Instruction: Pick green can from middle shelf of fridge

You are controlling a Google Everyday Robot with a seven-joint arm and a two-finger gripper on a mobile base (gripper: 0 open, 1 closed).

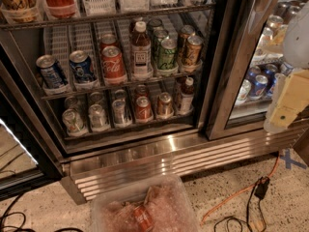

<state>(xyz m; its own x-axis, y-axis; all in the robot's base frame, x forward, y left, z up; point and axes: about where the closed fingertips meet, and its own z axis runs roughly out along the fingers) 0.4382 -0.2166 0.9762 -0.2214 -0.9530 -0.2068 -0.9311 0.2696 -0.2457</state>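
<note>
The fridge (pixel 169 158) stands with its left section open. The middle shelf (pixel 120 85) carries white lane trays. A green can (pixel 167 54) with a silver top stands at the front of its lane, with another green can (pixel 156 36) behind it. To its left is a dark bottle (pixel 140 48), then a red cola can (pixel 112 64). To its right is a brown-gold can (pixel 193 50). My gripper (pixel 284 111), pale yellow and white, hangs at the right edge in front of the closed glass door, far right of the green can and holding nothing.
Two blue cans (pixel 82 66) stand at the shelf's left. The lower shelf (pixel 125 124) holds several cans and a bottle. The closed right door (pixel 251 57) has cans behind it. A clear plastic bin (pixel 145 211) sits on the floor in front. An orange cable (pixel 241 195) trails at the right.
</note>
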